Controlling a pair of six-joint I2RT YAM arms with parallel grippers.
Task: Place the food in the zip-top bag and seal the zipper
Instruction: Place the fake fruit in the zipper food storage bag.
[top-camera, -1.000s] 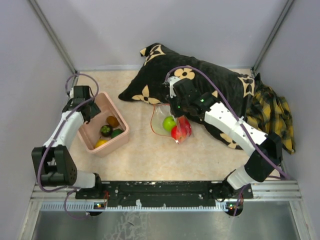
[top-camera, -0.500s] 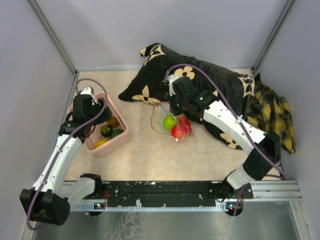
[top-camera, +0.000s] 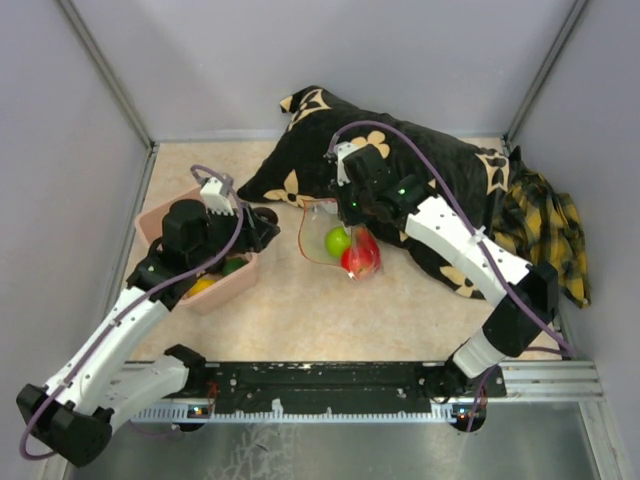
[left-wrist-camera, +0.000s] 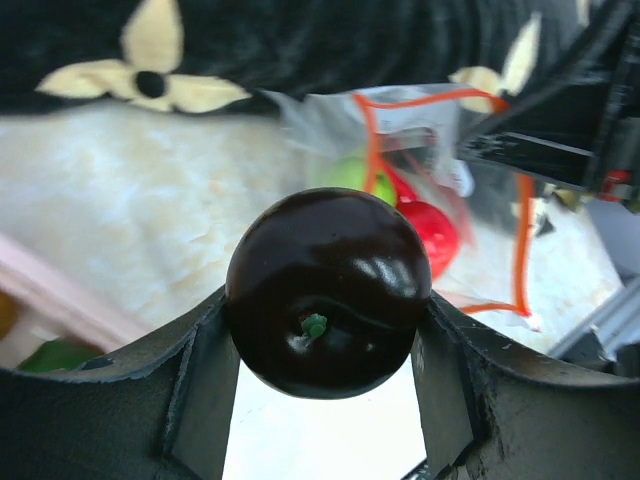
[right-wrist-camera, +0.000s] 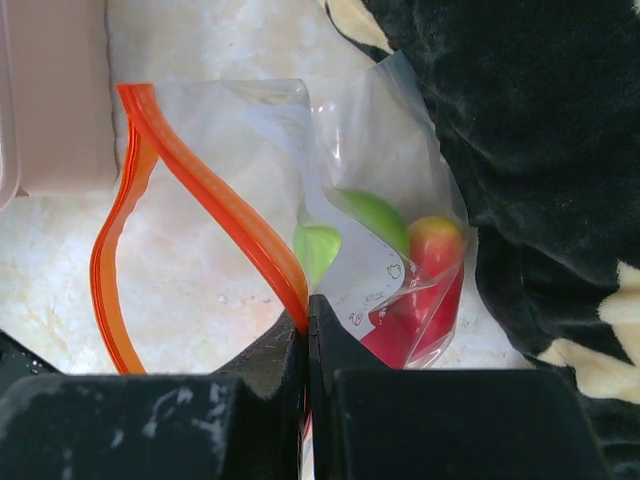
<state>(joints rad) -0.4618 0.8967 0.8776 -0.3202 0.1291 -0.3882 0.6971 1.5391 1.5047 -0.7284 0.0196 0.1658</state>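
Note:
My left gripper (left-wrist-camera: 325, 312) is shut on a glossy dark purple fruit (left-wrist-camera: 328, 285) with a small green stem, held off the floor. In the top view it (top-camera: 264, 222) hangs between the pink tub and the zip-top bag (top-camera: 322, 228). The bag (right-wrist-camera: 380, 170) is clear and stands open. My right gripper (right-wrist-camera: 307, 318) is shut on its red-orange zipper strip (right-wrist-camera: 215, 195) and holds the mouth up. A green fruit (right-wrist-camera: 372, 215) and a red fruit (right-wrist-camera: 432, 270) lie inside the bag. The same green (top-camera: 338, 241) and red (top-camera: 362, 258) fruits show from above.
The pink tub (top-camera: 226, 286) at the left holds a yellow piece (top-camera: 200, 286) and a green piece (top-camera: 234, 266), partly hidden by my left arm. A black flowered pillow (top-camera: 440, 170) lies right behind the bag. A yellow plaid cloth (top-camera: 545, 230) is at the far right.
My left arm has swung from over the pink tub to the right, toward the bag, carrying the dark purple fruit. The right gripper has kept its pinch on the zipper strip, almost still.

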